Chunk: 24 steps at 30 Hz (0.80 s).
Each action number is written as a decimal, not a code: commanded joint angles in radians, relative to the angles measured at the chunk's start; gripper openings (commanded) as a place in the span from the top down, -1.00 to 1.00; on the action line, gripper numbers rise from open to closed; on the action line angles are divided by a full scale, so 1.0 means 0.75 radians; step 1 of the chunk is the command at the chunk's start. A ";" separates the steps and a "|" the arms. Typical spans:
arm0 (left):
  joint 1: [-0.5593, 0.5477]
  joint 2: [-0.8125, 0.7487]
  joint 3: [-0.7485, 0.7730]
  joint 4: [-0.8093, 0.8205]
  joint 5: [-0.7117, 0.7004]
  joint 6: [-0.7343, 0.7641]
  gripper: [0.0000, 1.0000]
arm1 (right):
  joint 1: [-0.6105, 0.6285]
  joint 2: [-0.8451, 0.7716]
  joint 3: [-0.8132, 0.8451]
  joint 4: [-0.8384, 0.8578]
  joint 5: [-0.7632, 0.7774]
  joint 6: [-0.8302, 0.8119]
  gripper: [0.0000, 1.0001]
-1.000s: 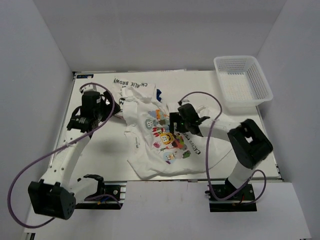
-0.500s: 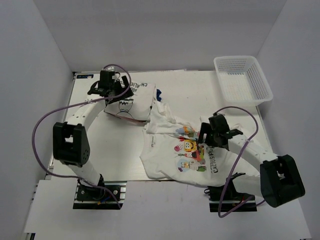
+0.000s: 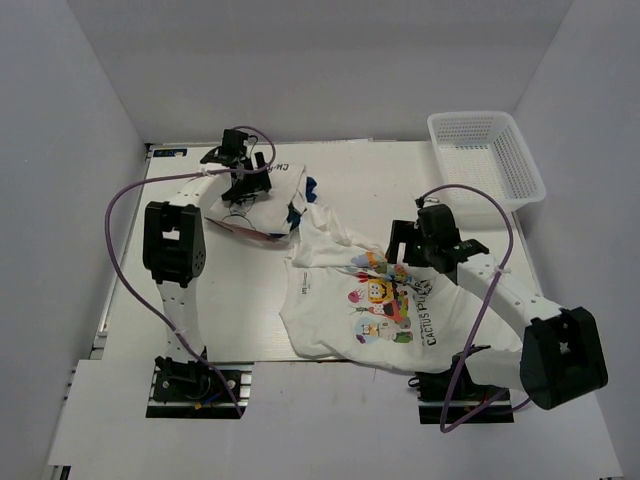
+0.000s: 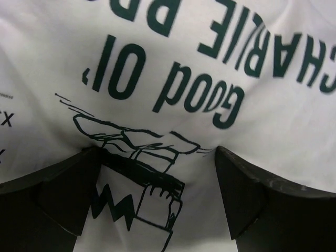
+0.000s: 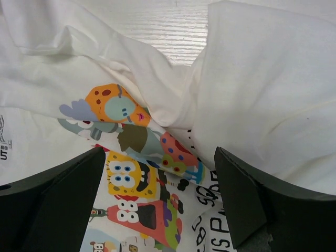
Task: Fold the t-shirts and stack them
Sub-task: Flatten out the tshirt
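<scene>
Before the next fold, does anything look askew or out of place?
The cartoon shirt lies rumpled, a flap folded over its print beside the open right gripper. The folded Charlie Brown shirt under the left gripper sits skewed to the table edge.

1 white mesh basket (image 3: 490,202) stands at the far right corner of the pale table (image 3: 200,290). Plain light walls (image 3: 300,70) enclose the table on 3 sides.

High view down over table (image 3: 240,290); wrist views close above Charlie Brown tee (image 4: 173,63) and cartoon tee (image 5: 262,79) (both overhead too)
</scene>
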 commanded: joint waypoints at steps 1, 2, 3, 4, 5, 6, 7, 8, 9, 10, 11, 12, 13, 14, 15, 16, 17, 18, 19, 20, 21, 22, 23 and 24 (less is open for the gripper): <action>0.115 0.170 0.041 -0.195 -0.280 0.021 -0.99 | 0.006 0.051 0.078 0.052 -0.046 -0.020 -0.81; 0.149 0.192 0.085 -0.195 -0.343 0.035 -0.99 | 0.006 0.059 0.084 0.060 -0.054 -0.012 -0.81; 0.168 0.217 0.114 -0.221 -0.376 0.035 -0.99 | 0.004 0.068 0.084 0.068 -0.052 -0.010 -0.81; 0.190 0.241 0.175 -0.256 -0.394 0.035 -0.99 | 0.004 0.068 0.086 0.080 -0.048 -0.010 -0.81; 0.215 0.288 0.208 -0.271 -0.394 0.035 -0.99 | 0.002 0.066 0.084 0.093 -0.042 -0.004 -0.81; 0.266 0.313 0.235 -0.271 -0.394 0.035 -0.99 | 0.006 0.068 0.086 0.099 -0.023 -0.002 -0.81; 0.295 0.337 0.263 -0.287 -0.407 0.023 -0.99 | 0.000 0.074 0.082 0.101 -0.011 -0.008 -0.81; 0.319 0.362 0.337 -0.321 -0.443 0.023 -0.99 | -0.001 0.080 0.086 0.105 0.009 -0.008 -0.81; 0.366 0.415 0.372 -0.334 -0.472 0.004 -0.99 | -0.001 0.090 0.090 0.113 0.030 -0.004 -0.81; 0.385 0.438 0.443 -0.334 -0.492 0.004 -0.99 | 0.001 0.104 0.096 0.113 0.040 -0.006 -0.81; 0.403 0.462 0.482 -0.346 -0.507 0.004 -0.99 | 0.004 0.111 0.105 0.117 0.054 -0.008 -0.81; 0.438 0.489 0.523 -0.359 -0.507 -0.010 -0.99 | 0.002 0.117 0.105 0.119 0.065 -0.008 -0.81; 0.454 0.542 0.611 -0.371 -0.523 -0.050 -0.99 | -0.001 0.141 0.107 0.123 0.075 -0.004 -0.81; 0.469 0.567 0.654 -0.399 -0.535 -0.073 -0.99 | -0.001 0.147 0.121 0.123 0.081 -0.002 -0.81; 0.485 0.587 0.691 -0.400 -0.536 -0.090 -0.99 | -0.003 0.154 0.127 0.132 0.087 0.000 -0.81; 0.497 0.603 0.732 -0.385 -0.511 -0.090 -0.99 | -0.001 0.166 0.129 0.134 0.091 0.000 -0.81; 0.516 0.618 0.732 -0.326 -0.495 -0.090 -0.99 | -0.003 0.186 0.141 0.142 0.091 0.000 -0.81; 0.530 0.618 0.732 -0.269 -0.458 -0.090 -0.99 | -0.003 0.205 0.154 0.150 0.103 -0.008 -0.81; 0.530 0.618 0.748 -0.269 -0.446 -0.090 -0.99 | -0.001 0.205 0.154 0.152 0.106 0.000 -0.81; 0.530 0.618 0.748 -0.246 -0.446 -0.076 -0.99 | -0.001 0.219 0.160 0.152 0.108 -0.002 -0.81; 0.530 0.618 0.763 -0.216 -0.403 -0.061 -0.99 | -0.001 0.227 0.176 0.150 0.110 0.000 -0.81; 0.530 0.618 0.775 -0.197 -0.380 -0.047 -0.99 | -0.001 0.229 0.180 0.148 0.116 -0.008 -0.81; 0.530 0.618 0.775 -0.185 -0.354 -0.016 -0.99 | -0.001 0.231 0.193 0.150 0.116 -0.014 -0.81; 0.530 0.598 0.775 -0.171 -0.305 -0.002 -0.99 | -0.001 0.229 0.201 0.144 0.118 -0.016 -0.81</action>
